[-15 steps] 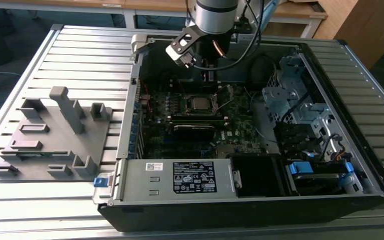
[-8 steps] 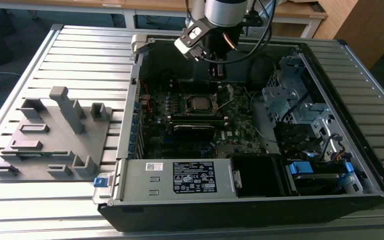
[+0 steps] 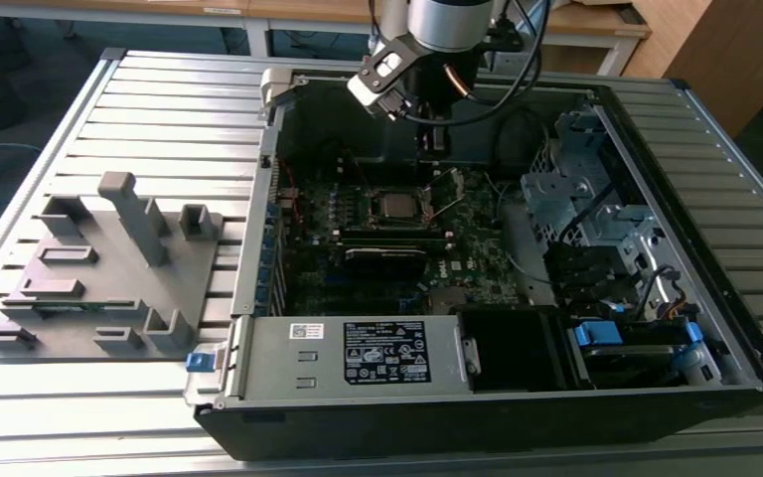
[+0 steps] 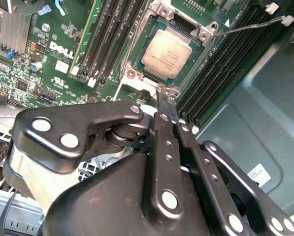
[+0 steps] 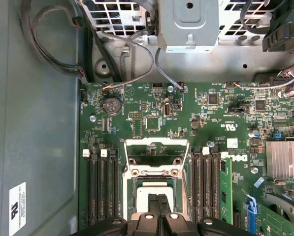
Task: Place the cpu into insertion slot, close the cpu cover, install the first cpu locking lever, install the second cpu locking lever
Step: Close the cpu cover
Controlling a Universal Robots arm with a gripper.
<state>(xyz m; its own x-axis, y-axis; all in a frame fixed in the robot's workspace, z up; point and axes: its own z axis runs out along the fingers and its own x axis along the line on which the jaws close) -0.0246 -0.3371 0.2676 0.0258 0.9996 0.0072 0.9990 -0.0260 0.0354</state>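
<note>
1. Checking both wrist views, I see the gripper [image 4: 162, 98] with its two fingers pressed together and nothing between them. It is well above one edge of the socket, touching nothing.
2. The cpu [image 4: 170, 53] lies flat inside the insertion slot [image 4: 204, 35], silvery top up. The slot sits on the green circuit board [image 4: 63, 64], between banks of long black memory slots [image 4: 107, 34].
3. The cpu cover [image 5: 156, 150] stands swung open in the first wrist view, beyond the chip from the fingers. A thin locking lever [image 4: 250, 27] sticks out free to one side.
4. I judge the chip light, rigid and smooth-topped, so slippery for bare metal pads. Its underside contacts and the socket pins are likely delicate. Any hold belongs on two opposite edges, kept level, with no hard press on the top.
5. The cover looks like thin, stiff sheet metal on a hinge. I would push it at its free edge rather than pinch the window frame.
6. The lever looks like springy wire, best pressed near its outer end.
</note>
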